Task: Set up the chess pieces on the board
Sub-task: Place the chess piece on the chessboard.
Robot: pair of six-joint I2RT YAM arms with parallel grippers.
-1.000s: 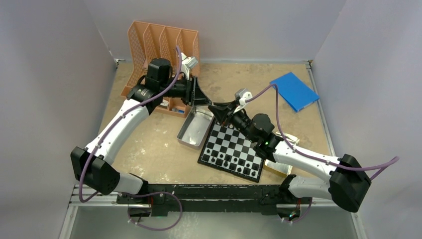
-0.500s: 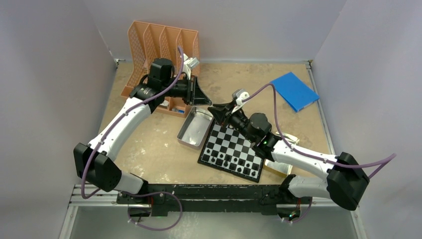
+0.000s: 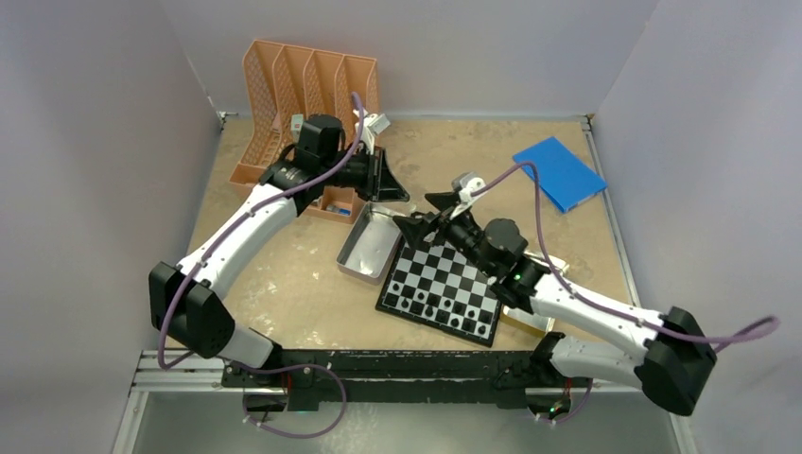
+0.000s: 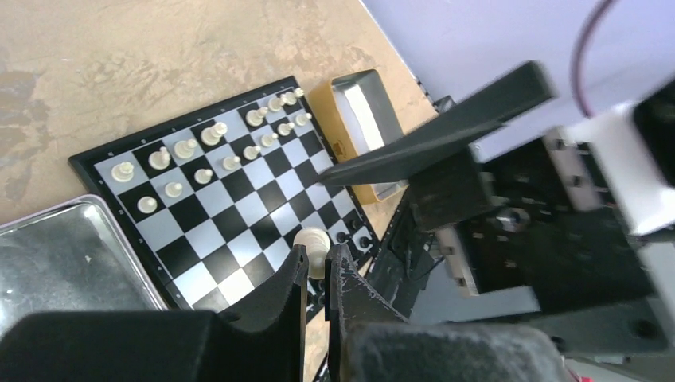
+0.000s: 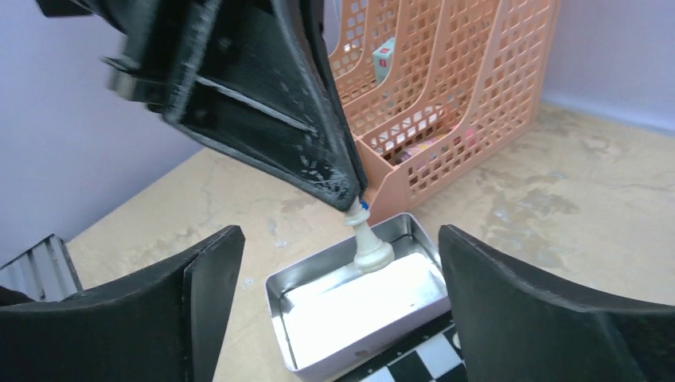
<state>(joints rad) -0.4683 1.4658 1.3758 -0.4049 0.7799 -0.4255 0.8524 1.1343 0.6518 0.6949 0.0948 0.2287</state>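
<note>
Your left gripper [image 4: 317, 259] has its two fingers [image 4: 278, 294] clamped on a white chessman [image 5: 368, 243]. The grip is at the head of the piece, and the round base hangs below the tips, slightly tilted. The piece is in the air and touches nothing but those fingers.

Your right gripper [image 3: 423, 211] faces the left one with its fingers spread wide and nothing between them. In the right wrist view the two fingers stand either side of the held chessman, well apart from it.

In the top view both grippers meet just beyond the far corner of the chessboard [image 3: 452, 274]. White pieces [image 4: 199, 155] stand in two rows along one edge of the board (some squares in those rows show no piece). Many black pieces [image 3: 437, 305] stand in two rows along the near edge; their exact count cannot be told.

An open silver tin [image 3: 369, 248] lies at the left of the board, just beside its far corner. In the right wrist view the held piece shows against this tin.

A second, gold-sided tin [image 4: 358, 119] lies against the board's opposite side, partly under your right arm. An orange file rack [image 3: 312, 85] stands at the far left of the sandy table [image 3: 284, 284], with your left arm in front of it. A flat blue pad [image 3: 558, 173] lies far right.
</note>
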